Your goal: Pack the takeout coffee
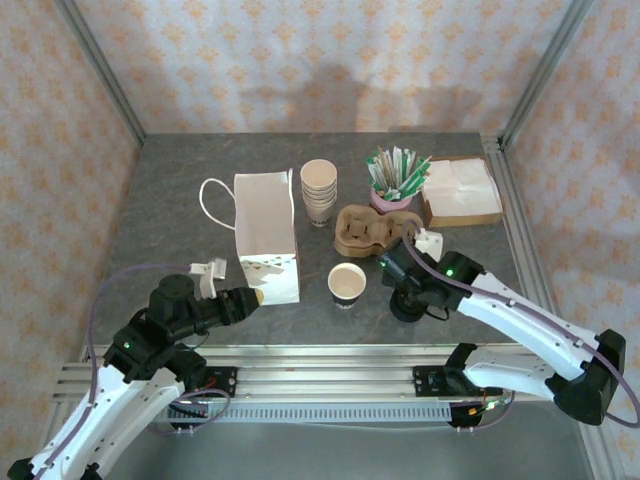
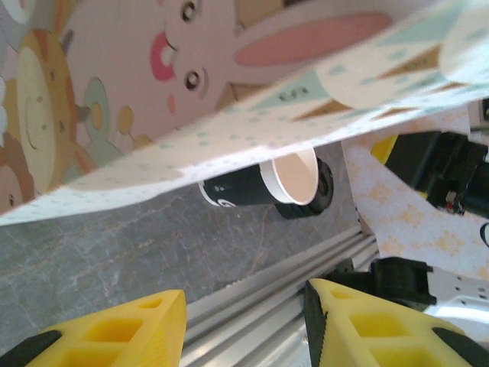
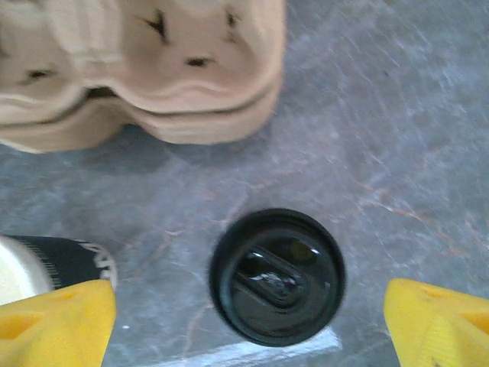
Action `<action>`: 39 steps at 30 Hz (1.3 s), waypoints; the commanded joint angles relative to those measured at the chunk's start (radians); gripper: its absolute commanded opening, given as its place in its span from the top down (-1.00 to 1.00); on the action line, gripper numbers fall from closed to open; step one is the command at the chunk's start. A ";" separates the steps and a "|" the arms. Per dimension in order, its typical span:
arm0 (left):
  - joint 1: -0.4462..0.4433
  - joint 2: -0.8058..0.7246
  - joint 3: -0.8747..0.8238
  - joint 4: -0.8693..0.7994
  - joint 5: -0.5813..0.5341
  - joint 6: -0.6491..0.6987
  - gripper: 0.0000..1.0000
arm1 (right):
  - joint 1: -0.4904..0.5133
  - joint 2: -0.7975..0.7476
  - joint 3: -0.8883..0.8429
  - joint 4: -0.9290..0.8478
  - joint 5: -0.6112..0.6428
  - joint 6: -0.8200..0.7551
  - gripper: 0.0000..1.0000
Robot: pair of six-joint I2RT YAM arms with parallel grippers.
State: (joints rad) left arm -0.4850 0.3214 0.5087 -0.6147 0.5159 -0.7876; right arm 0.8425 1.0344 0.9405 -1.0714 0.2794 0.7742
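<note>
The cup (image 1: 347, 283) stands upright and uncapped on the table (image 1: 180, 210) near the front edge. It has dark sides, a pale rim and a beige inside, and I cannot tell whether anything is in it. At its 3 o'clock, just beside it, a black lid (image 3: 276, 277) lies flat on the table; whether more lids sit beneath it cannot be told. The right gripper (image 3: 244, 317) hangs over that lid with its jaws released and spread wide, one yellow tip on each side and neither touching it. At the cup's 12 o'clock stands the cup stack (image 1: 318, 190), and at its 1 o'clock is the brown pulp carrier (image 1: 365, 232), apart from the cup. At the cup's 9 o'clock is the white bag (image 1: 265, 235), printed with a rabbit, its handle looping out at 9 o'clock. The left gripper (image 2: 244, 317) sits at the bag's near corner, at about 7 o'clock from it, jaws partly apart with nothing between them. A pink holder (image 1: 390, 200) of sticks stands at the carrier's 12 o'clock, with napkins (image 1: 460, 190) at its 3 o'clock.
</note>
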 commanded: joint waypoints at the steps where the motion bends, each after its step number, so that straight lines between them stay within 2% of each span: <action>1: -0.006 0.027 -0.024 0.035 -0.109 0.014 0.08 | -0.022 -0.035 -0.051 -0.078 -0.010 0.047 -0.82; 3: -0.006 0.049 -0.032 0.032 -0.182 0.012 0.06 | -0.025 -0.048 -0.069 -0.064 -0.012 0.055 -0.82; 7: -0.007 0.098 -0.062 0.122 -0.204 -0.007 0.04 | -0.025 -0.062 -0.094 -0.056 -0.018 0.067 -0.82; 16: -0.005 0.149 -0.049 0.139 -0.424 -0.018 -0.12 | -0.029 -0.031 -0.130 -0.078 0.013 0.108 -0.84; 20: -0.004 0.214 -0.051 0.190 -0.459 -0.032 -0.16 | -0.027 -0.037 -0.158 -0.027 -0.024 0.110 -0.86; 26: 0.018 0.314 0.019 0.126 -0.596 0.027 -0.21 | -0.028 -0.038 -0.192 0.053 -0.069 0.120 -0.86; 29: 0.068 0.326 0.026 0.123 -0.590 0.053 -0.23 | -0.027 -0.028 -0.203 0.093 -0.090 0.122 -0.86; 33: 0.146 0.316 0.018 0.136 -0.497 0.064 -0.22 | -0.027 -0.007 -0.210 0.110 -0.092 0.126 -0.86; 39: 0.154 0.261 0.007 0.128 -0.319 0.047 -0.15 | -0.027 0.023 -0.218 0.106 -0.076 0.134 -0.84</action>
State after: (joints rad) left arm -0.3328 0.6106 0.5041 -0.4736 0.0978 -0.7509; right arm 0.8207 1.0485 0.7364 -0.9646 0.1825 0.8906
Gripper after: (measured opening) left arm 0.580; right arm 0.925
